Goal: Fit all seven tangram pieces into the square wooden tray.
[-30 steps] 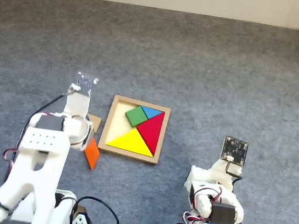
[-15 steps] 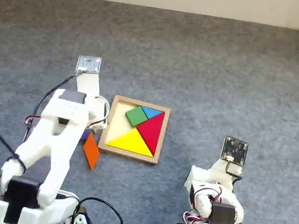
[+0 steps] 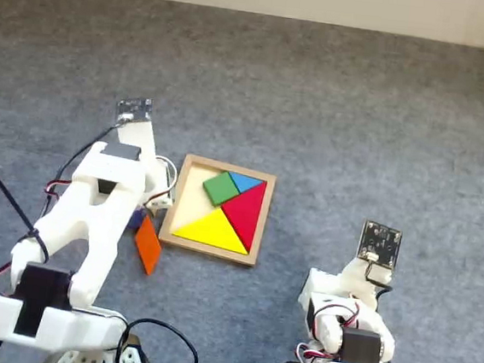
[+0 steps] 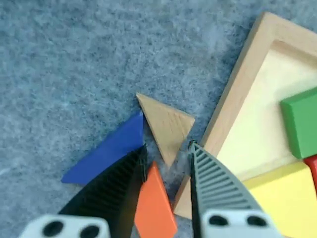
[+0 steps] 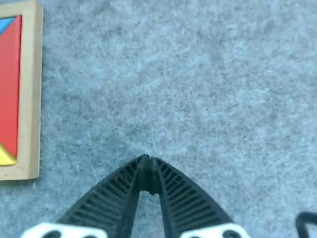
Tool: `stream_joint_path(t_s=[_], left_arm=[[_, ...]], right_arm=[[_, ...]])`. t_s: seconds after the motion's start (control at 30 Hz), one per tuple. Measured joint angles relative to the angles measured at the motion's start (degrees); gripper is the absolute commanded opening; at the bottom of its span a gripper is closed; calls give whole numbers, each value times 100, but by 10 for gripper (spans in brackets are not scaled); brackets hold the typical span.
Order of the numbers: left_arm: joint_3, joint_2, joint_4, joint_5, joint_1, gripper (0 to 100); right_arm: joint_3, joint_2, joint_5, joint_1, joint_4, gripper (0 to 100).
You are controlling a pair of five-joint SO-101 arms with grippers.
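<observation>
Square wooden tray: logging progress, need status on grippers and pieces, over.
Left gripper open over plain wooden triangle. Right gripper shut over grey carpet. Square wooden tray holds four pieces; dark blue triangle and orange piece crowd the wooden triangle outside.

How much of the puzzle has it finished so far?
Four of seven pieces lie in the tray: green, light blue, red, yellow. The left gripper hangs open over the tan triangle, gripping nothing. It, the dark blue triangle and the orange piece are left outside.

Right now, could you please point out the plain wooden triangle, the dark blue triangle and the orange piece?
plain wooden triangle [image 4: 167, 127], left wrist view, its middle.
dark blue triangle [image 4: 113, 148], left wrist view, its middle.
orange piece [image 4: 154, 206], left wrist view, its middle.
</observation>
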Motion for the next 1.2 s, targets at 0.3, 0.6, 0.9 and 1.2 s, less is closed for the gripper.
stream_joint_path(t_s=[0.3,0.6,0.9,1.2], left_arm=[[-18,396,-396,0,-18,152],[-536,879,-404,387,-26,219],[-1152,1345,53,1240,-185,229],[-1363,1618,79,1301,-229,120]], right_arm=[[0,0,0,0,0,6],[0,0,0,105,0,6],[0,0,0,114,0,6],[0,0,0,141,0,6]])
